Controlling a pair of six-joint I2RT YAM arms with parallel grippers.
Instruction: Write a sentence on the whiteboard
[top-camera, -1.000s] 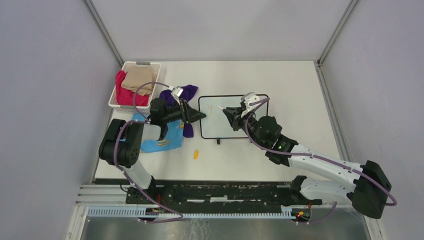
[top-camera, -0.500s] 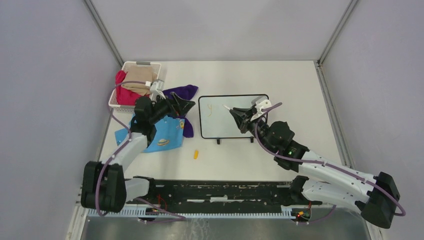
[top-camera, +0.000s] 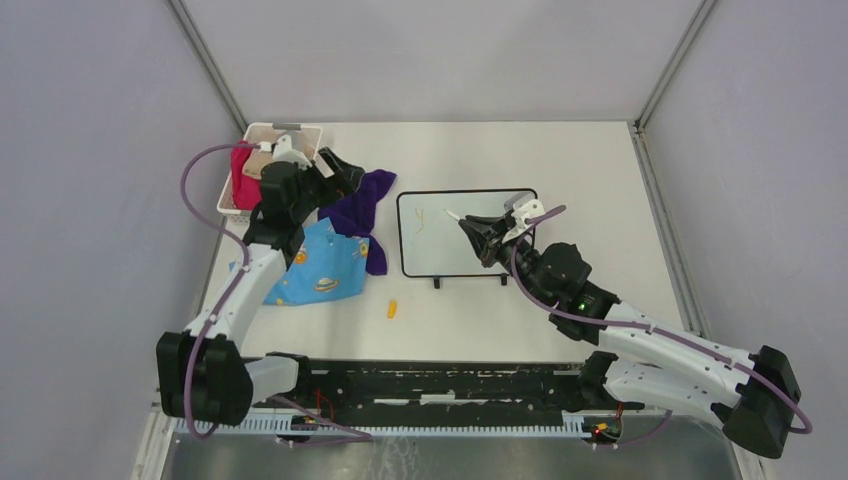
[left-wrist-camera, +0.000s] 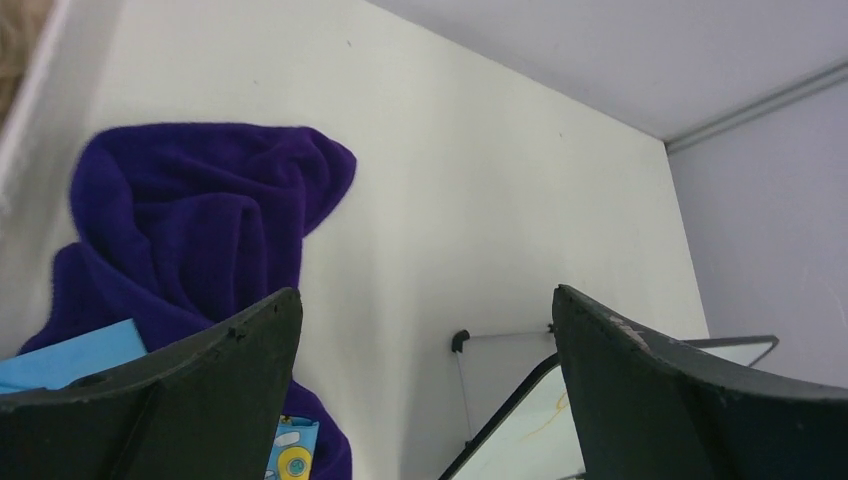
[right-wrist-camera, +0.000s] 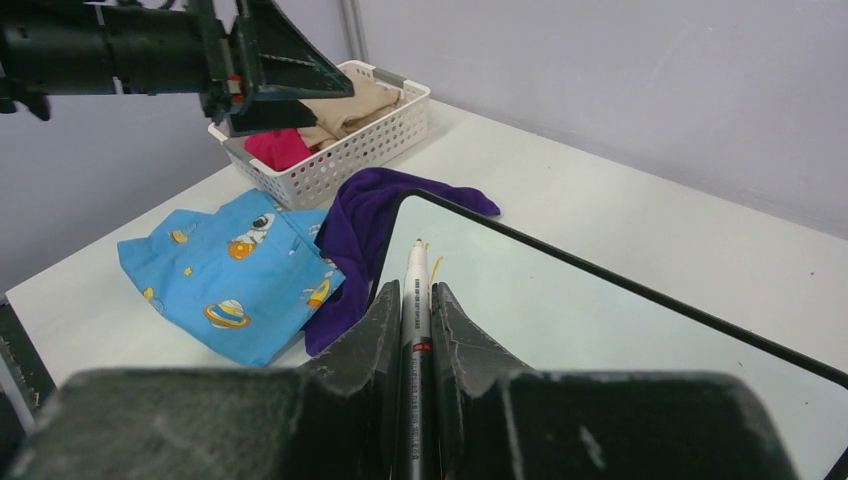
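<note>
We have the right gripper clamped narrowly on a white marker, its tip over the whiteboard near the board's far left corner, just right of the first yellow strokes of the sentence; the board stands propped up at a tilt around the middle of the table. To write well, we judge we should press lightly and evenly, form small letters running toward the board's right edge, and leave room for a 2nd line. The left gripper hangs wide open and empty beside the basket, above the purple cloth, so nothing steadies the board and gentle strokes matter. We cannot tell whether the tip touches the surface, the strokes are too faint to read, and the right wrist view cuts off the board's near edge
</note>
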